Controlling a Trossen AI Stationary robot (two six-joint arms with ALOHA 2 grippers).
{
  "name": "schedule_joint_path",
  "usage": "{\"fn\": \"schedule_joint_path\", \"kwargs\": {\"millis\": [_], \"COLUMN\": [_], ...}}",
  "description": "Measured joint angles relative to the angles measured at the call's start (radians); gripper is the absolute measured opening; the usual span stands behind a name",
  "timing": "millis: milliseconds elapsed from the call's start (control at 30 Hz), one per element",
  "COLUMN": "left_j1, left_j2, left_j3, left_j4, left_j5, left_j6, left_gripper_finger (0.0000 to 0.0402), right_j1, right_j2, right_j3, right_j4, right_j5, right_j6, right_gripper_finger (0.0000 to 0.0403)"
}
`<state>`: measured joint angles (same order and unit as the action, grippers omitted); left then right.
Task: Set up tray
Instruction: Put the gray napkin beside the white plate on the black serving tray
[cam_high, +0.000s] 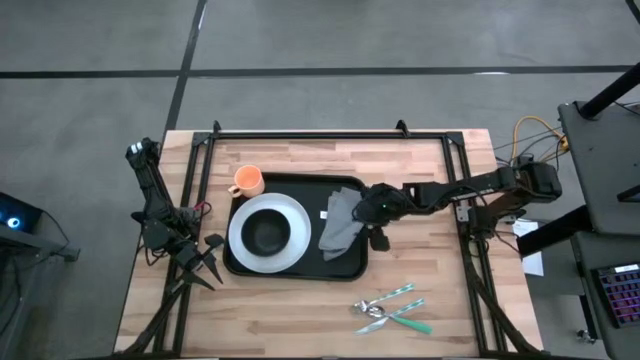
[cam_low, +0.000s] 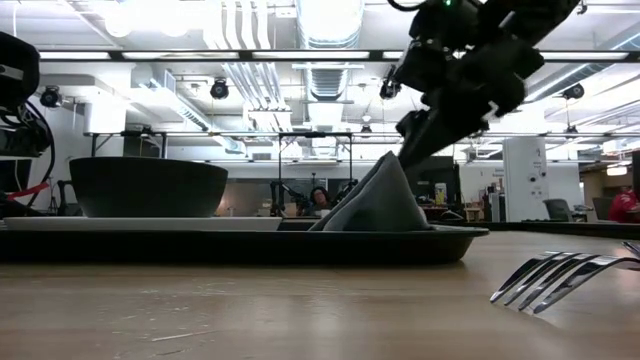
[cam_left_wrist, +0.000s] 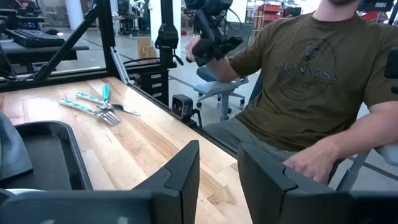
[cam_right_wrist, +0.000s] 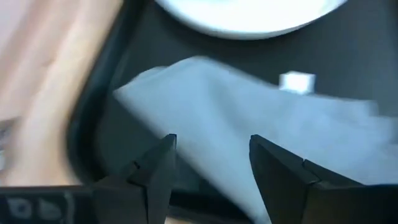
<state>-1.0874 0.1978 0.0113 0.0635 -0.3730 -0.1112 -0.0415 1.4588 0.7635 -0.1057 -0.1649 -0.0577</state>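
Note:
The black tray (cam_high: 345, 262) lies mid-table and carries a white plate (cam_high: 240, 240) with a black bowl (cam_high: 268, 232). An orange cup (cam_high: 247, 181) sits at the tray's far-left corner. A grey napkin (cam_high: 340, 225) rests on the tray's right part and is tented to a peak (cam_low: 386, 160) in the low view. My right gripper (cam_right_wrist: 211, 168) is open, hovering over the napkin (cam_right_wrist: 249, 118) at that peak (cam_low: 412, 145). My left gripper (cam_left_wrist: 217, 180) is open and waits at the table's left edge (cam_high: 205, 258). My right gripper stands open over the napkin from above, slanting in from the table's right. Its fingertips (cam_low: 408, 150) meet the raised peak in the low view, but I cannot tell whether they touch the cloth. The napkin's lower edges rest on the tray floor.
Forks and spoons with teal handles (cam_high: 390, 308) lie on the bare wood near the table's near-right part; fork tines (cam_low: 560, 280) show in the low view. A seated person in an olive shirt (cam_left_wrist: 311, 81) is beyond the table edge. Metal frame rails run along the table sides.

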Motion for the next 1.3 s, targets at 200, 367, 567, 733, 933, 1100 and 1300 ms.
{"fn": "schedule_joint_path", "kwargs": {"millis": [200, 367, 567, 733, 933, 1100, 1300], "left_j1": [0.000, 0.000, 0.000, 0.000, 0.000, 0.000, 0.000], "left_j2": [0.000, 0.000, 0.000, 0.000, 0.000, 0.000, 0.000], "left_j3": [0.000, 0.000, 0.000, 0.000, 0.000, 0.000, 0.000], "left_j4": [0.000, 0.000, 0.000, 0.000, 0.000, 0.000, 0.000], "left_j5": [0.000, 0.000, 0.000, 0.000, 0.000, 0.000, 0.000], "left_j6": [0.000, 0.000, 0.000, 0.000, 0.000, 0.000, 0.000], "left_gripper_finger": [0.0091, 0.0091, 0.0091, 0.0091, 0.0091, 0.0091, 0.0091], "right_j1": [-0.001, 0.013, 0.018, 0.012, 0.013, 0.010, 0.008], "right_j2": [0.016, 0.083, 0.165, 0.214, 0.301, 0.366, 0.405], "right_j3": [0.002, 0.005, 0.046, 0.109, 0.211, 0.251, 0.274], "right_j4": [0.121, 0.127, 0.100, 0.023, -0.162, -0.177, -0.175], "right_j5": [0.145, 0.085, 0.030, 0.079, 0.183, 0.191, 0.155], "right_j6": [0.037, 0.033, 0.021, 0.111, 0.162, 0.157, 0.068], "right_gripper_finger": [0.0192, 0.0192, 0.0189, 0.0189, 0.0189, 0.0189, 0.0189]}}
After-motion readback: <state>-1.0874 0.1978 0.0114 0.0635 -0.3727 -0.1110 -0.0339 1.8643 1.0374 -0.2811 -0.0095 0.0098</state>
